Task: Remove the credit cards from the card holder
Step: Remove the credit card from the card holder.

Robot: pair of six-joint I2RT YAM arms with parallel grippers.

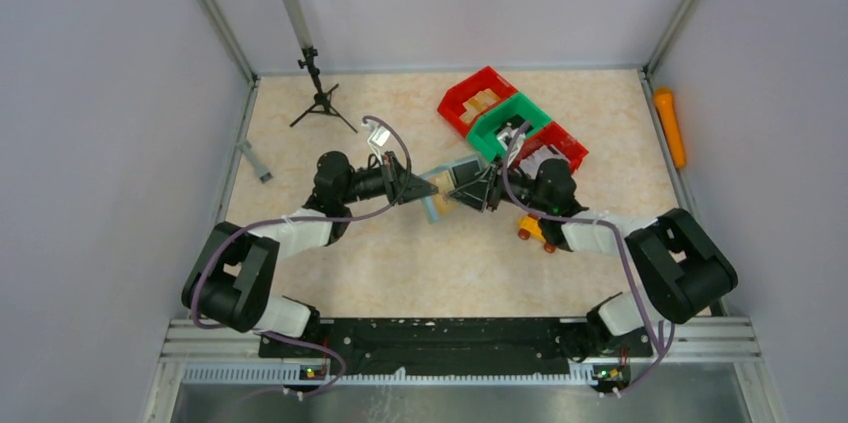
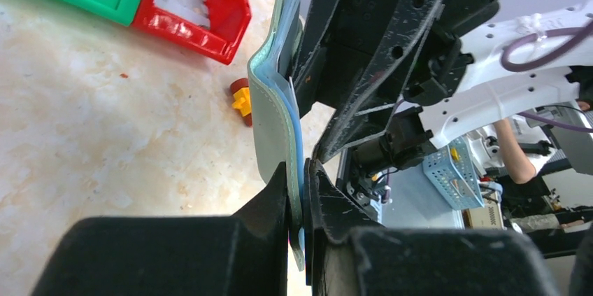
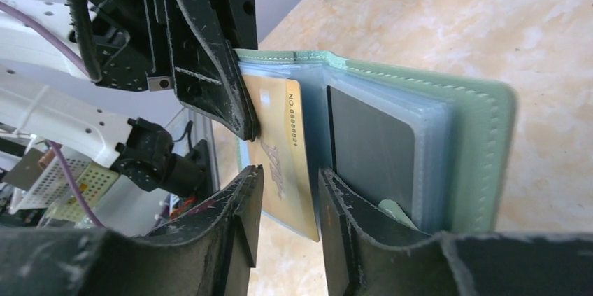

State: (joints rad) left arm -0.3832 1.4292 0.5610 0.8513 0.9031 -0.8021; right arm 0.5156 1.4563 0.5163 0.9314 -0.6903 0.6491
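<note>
A: Card holder (image 3: 482, 142) position, jaws?
B: Midair, left gripper (image 2: 302, 178) clamping its edge; right gripper (image 3: 290, 173) half-open at gold credit card (image 3: 276, 121). Card looks stiff, slick, sleeve-bound; pinch its exposed end.

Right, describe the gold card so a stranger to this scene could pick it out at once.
Over the middle of the table, the two arms meet at an open grey-green card holder. The gold card sits in one of its clear sleeves. It is gold with printed digits; the dark card in the next sleeve is plain grey.
</note>
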